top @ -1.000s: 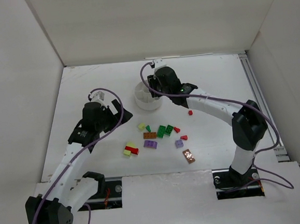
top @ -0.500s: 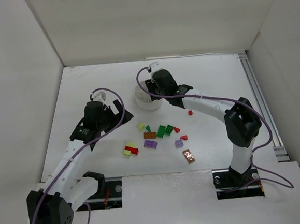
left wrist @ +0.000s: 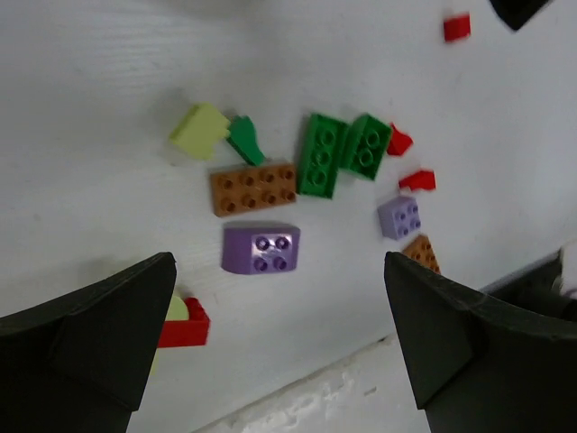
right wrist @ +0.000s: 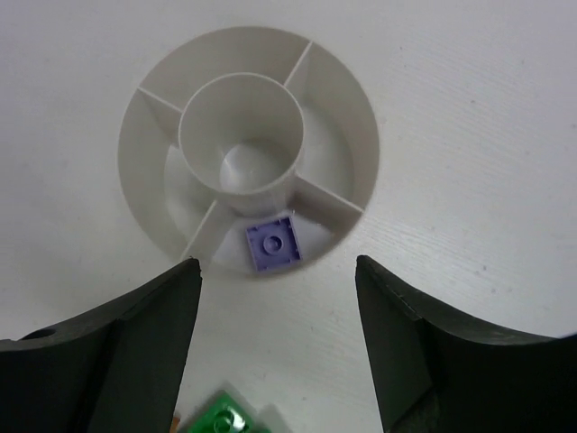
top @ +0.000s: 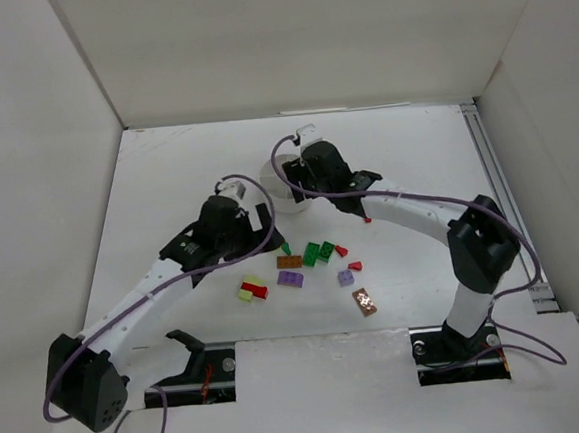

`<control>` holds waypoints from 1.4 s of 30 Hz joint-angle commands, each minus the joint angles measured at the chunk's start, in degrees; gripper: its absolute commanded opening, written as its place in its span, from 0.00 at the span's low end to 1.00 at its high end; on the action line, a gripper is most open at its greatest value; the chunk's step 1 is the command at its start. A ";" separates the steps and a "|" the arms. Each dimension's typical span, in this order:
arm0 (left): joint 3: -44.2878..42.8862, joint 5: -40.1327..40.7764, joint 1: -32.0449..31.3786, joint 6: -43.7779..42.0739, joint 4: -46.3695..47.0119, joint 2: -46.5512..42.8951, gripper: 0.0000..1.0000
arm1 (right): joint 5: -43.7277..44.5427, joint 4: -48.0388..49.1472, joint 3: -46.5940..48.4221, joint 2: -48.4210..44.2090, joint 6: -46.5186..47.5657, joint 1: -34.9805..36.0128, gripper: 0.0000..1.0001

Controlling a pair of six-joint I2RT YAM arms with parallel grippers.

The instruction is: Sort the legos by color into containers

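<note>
Hovering over the dish (right wrist: 353, 101), right arm (top: 409, 207) jaws spread, left arm (top: 145, 293) jaws wide above legos (left wrist: 256, 188)

Small white dish (right wrist: 347, 108) sits upright, with one light purple lego (right wrist: 273, 244) lying stud-down in its near wedge. The rest are loose on the counter (left wrist: 108, 81): green bricks (left wrist: 322, 166) side by side, orange-brown brick (left wrist: 254, 188) just beside them, purple brick (left wrist: 261, 249) near it, red bits (left wrist: 417, 180) scattered close by.

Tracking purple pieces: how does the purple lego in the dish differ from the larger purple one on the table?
The dish lego shows its hollow underside; the table lego shows four studs. The dish lego lies in a wedge compartment; the table lego lies beside an orange-brown brick. Only the dish lego is light purple.
</note>
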State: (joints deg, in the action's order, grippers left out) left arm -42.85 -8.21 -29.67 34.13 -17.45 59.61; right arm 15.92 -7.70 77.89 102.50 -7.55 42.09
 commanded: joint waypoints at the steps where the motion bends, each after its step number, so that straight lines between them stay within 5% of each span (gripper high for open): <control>1: -6.26 7.75 -10.55 -1.35 -5.47 2.51 1.00 | 2.71 3.22 -5.08 -12.11 -0.80 -0.07 0.74; 4: -6.90 11.37 -20.23 -1.35 -7.07 6.12 1.00 | 1.05 3.22 -13.07 -18.54 -0.80 -3.48 0.74; 12: -6.80 17.07 -26.39 8.56 -6.28 17.45 1.00 | -1.68 -0.11 -28.84 -40.68 -1.33 -10.88 0.77; 25: -10.24 26.31 -28.16 13.77 -7.95 28.53 0.96 | -1.16 -5.13 -31.92 -47.48 -0.18 -13.96 0.77; 32: -12.34 25.79 -28.16 13.77 -7.95 33.29 0.73 | -1.16 -6.18 -31.92 -48.09 -0.18 -15.02 0.77; 37: -12.34 24.55 -28.68 14.30 -7.95 32.42 0.45 | -1.16 -6.18 -31.92 -49.24 -0.18 -15.54 0.77; 42: -14.18 24.55 -28.69 13.43 -7.95 29.42 0.40 | -1.16 -6.18 -31.92 -49.76 -0.18 -16.59 0.77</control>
State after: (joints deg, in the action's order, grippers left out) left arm -53.69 15.99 -58.06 47.68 -25.08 92.75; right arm 14.59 -14.59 46.00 53.89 -8.32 26.33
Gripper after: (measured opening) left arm 0.578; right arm 0.768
